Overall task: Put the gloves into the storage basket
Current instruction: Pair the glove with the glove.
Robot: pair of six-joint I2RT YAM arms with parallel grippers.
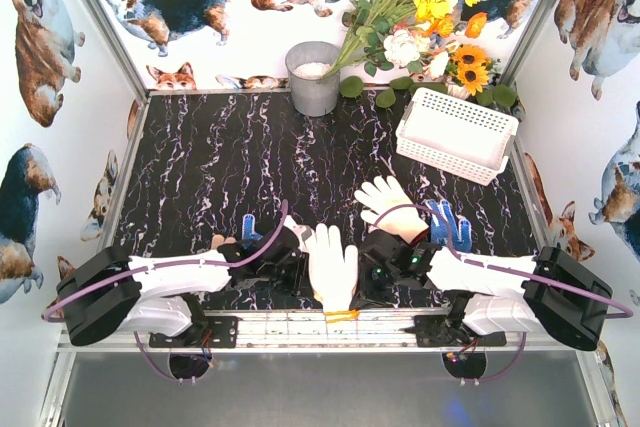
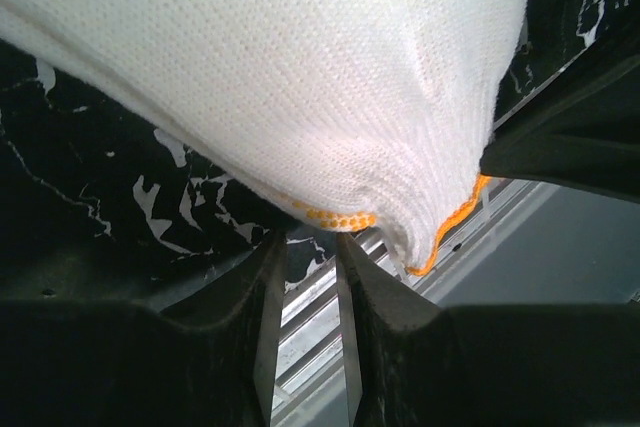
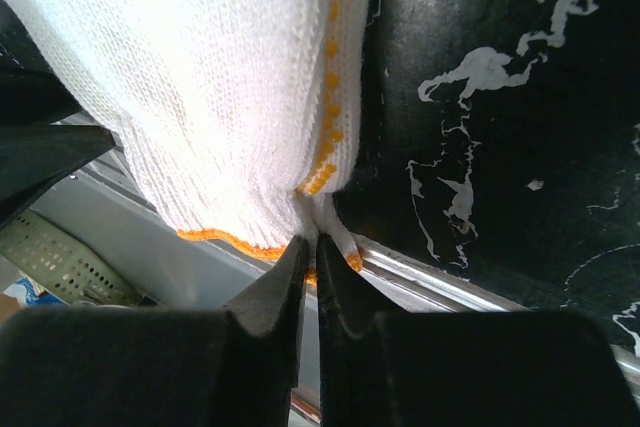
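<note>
Pinching only orange-hemmed cuff edge of white glove (image 3: 230, 77), our right end effector (image 3: 312, 240) sits almost fully closed. Our left end effector (image 2: 310, 242) shows narrow empty gap, glove just beyond tips. Glove lies at near edge of surface (image 1: 220, 177), storage basket (image 1: 445, 159) at far right corner, well apart. We judge risks: thin pinch slips on lift; limp knit drags, snags basket rim; arms crowd each other.

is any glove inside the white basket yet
No, the storage basket shows only its bare floor in the top view; the white knit glove sits at the near edge.
</note>
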